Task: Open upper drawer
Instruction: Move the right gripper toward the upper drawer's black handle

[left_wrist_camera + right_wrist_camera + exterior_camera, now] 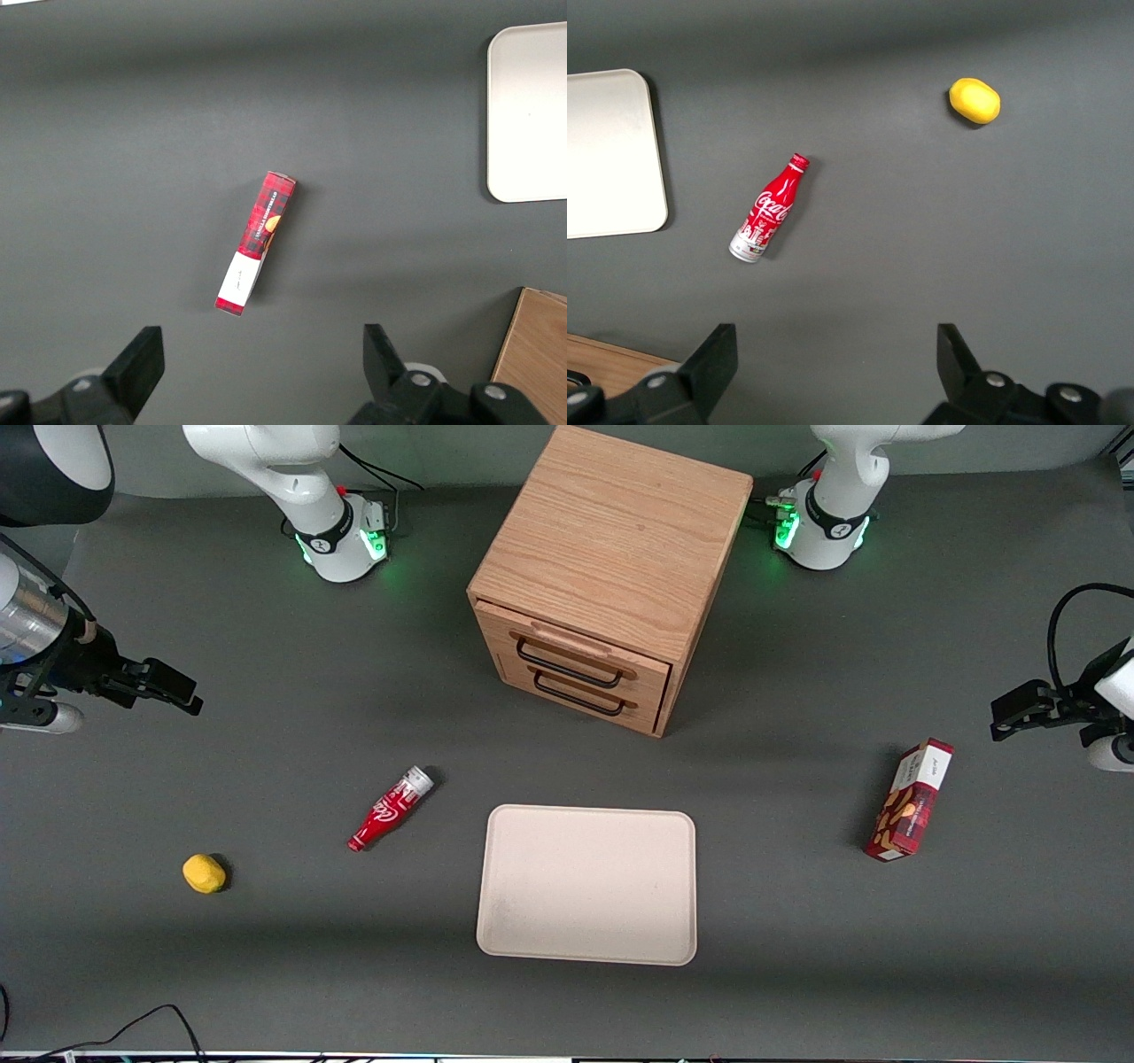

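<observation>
The cube-shaped oak cabinet (611, 540) stands mid-table, its front turned toward the front camera and the working arm's end. The upper drawer (651, 671) is the topmost of two, with a black wire handle (567, 666), and it sits closed in the cabinet. The lower drawer (645, 707) below it is closed too. My gripper (168, 686) hovers above the table at the working arm's end, well apart from the cabinet. It is open and empty, with bare table between its fingers in the right wrist view (837, 359). A corner of the cabinet (602, 359) shows in that view.
A red cola bottle (392, 808) lies on the table nearer the front camera than the cabinet. A yellow lemon-like object (204, 872) lies toward the working arm's end. A white tray (587, 884) lies in front of the cabinet. A red box (911, 800) stands toward the parked arm's end.
</observation>
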`<state>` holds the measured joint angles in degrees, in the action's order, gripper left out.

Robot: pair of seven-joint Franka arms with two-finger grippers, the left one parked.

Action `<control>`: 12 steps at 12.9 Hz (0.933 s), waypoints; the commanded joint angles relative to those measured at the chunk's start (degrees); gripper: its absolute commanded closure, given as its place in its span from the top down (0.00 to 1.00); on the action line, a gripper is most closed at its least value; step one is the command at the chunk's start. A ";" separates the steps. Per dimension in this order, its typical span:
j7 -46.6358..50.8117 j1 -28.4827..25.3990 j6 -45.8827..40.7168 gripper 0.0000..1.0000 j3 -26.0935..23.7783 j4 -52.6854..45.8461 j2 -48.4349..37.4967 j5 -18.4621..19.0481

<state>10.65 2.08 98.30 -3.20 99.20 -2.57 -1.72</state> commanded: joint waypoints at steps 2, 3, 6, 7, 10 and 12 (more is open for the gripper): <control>0.51 -0.32 -0.66 1.00 0.39 -0.58 0.37 0.76; 0.34 -0.49 -0.57 1.00 0.39 -1.11 0.55 0.58; -5.28 -1.02 -3.62 1.00 -3.98 -9.95 6.06 0.32; -5.38 -1.02 -5.65 1.00 -6.36 -13.82 8.44 0.32; -5.21 -1.81 -7.69 1.00 -16.81 -19.47 12.76 0.58; -4.76 -4.87 -6.99 1.00 -20.78 -19.57 14.08 0.85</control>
<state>6.20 -0.53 92.88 -21.30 83.00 8.69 -1.77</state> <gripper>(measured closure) 0.000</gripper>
